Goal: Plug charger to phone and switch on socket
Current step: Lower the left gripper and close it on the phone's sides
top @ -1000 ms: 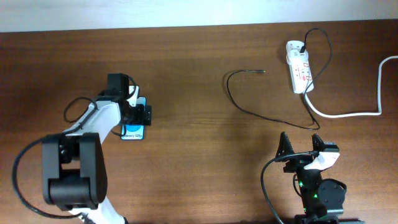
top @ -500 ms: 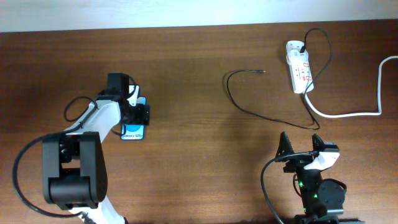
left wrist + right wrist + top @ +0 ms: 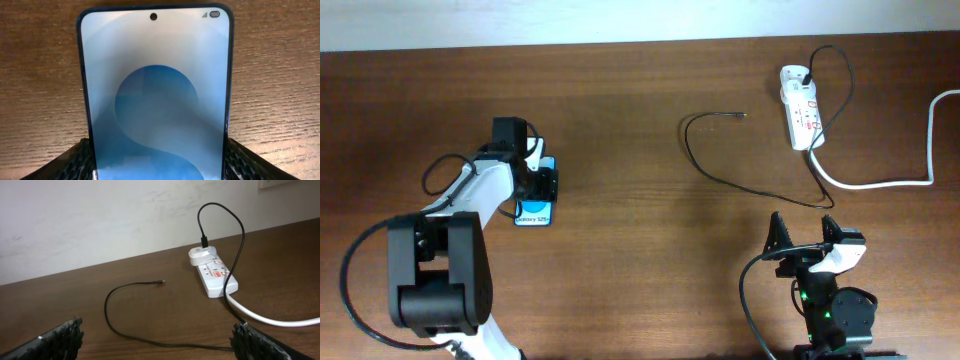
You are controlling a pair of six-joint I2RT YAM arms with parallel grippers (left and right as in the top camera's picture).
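Change since a second ago: almost nothing. The left gripper (image 3: 538, 182) has its dark fingers a touch closer in on the phone (image 3: 155, 100); everything else lies where it did.
Left gripper: reaches down over the phone in the left half of the worktop (image 3: 620, 260), with one textured pad (image 3: 82, 160) at each long edge near the phone's middle. The pads already press the rim.
Phone: lies flat and face up, its screen lit blue and white, well apart from the cable. It is probably straddled this way so it can be steadied or carried toward the connector.
Right gripper (image 3: 804, 238): hangs by the near edge on the right, fingers spread wide with nothing between them. It faces the cable and strip, seemingly waiting its turn.
Charger: a thin black cable (image 3: 105, 311) lying in a loose loop right of centre.
Connector tip (image 3: 161, 282): rests free on the wood, touching nothing else.
Plug end (image 3: 204, 241): already seated in a white adapter (image 3: 201, 256) at the far end of the strip, so only the phone end is left to join.
Power strip (image 3: 216, 277): white with red switch marks, near the far right corner. Its thick white cord (image 3: 272, 322) runs off toward the right edge. Whether its switch is on cannot be told.
Task stage: early, by my reading. The connector is not yet in the phone, and the switch comes after that.
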